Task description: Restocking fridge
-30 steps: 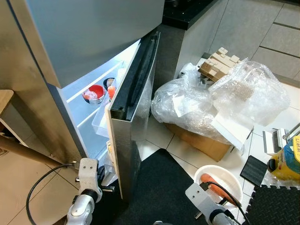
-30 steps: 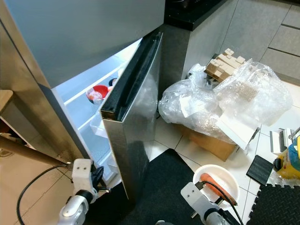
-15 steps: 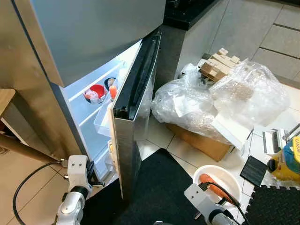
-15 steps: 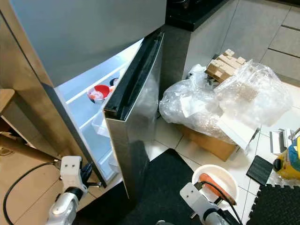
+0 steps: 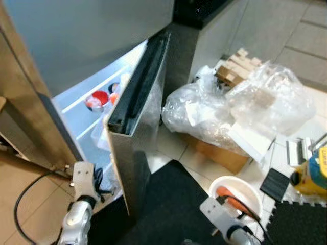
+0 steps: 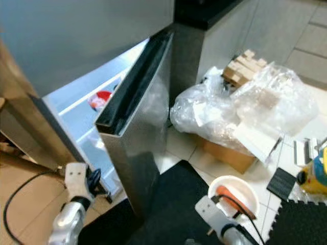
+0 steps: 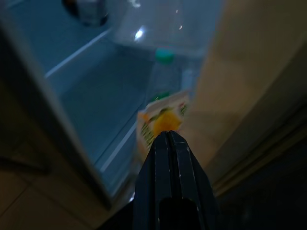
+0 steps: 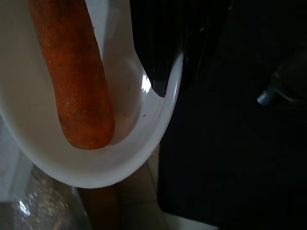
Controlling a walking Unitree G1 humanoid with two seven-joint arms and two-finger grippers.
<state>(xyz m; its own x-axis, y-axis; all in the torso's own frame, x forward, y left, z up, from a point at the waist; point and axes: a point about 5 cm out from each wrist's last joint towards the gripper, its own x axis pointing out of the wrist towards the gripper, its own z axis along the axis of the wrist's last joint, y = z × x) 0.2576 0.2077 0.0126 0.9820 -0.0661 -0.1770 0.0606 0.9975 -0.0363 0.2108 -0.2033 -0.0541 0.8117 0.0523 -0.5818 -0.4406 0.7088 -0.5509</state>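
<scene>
Fridge (image 5: 102, 46) restocking is judged barely begun: its door (image 5: 134, 127) stands ajar, the carrot (image 8: 72, 72) lies untouched in the white bowl (image 8: 158, 120). The left gripper (image 7: 169, 139) is seen pressed shut, empty, at the doorway; the right gripper (image 8: 165, 72) is clamped on the bowl's rim.

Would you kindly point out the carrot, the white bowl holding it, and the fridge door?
carrot (image 8: 76, 81), right wrist view, middle of its orange body.
white bowl (image 8: 96, 172), right wrist view, bare rim below the carrot.
fridge door (image 6: 148, 132), right eye view, its steel outer face.

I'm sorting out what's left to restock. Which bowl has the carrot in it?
The white bowl on the floor tiles, held at its rim by the right pincer, has the carrot. The red bowl stands on a fridge shelf.
</scene>
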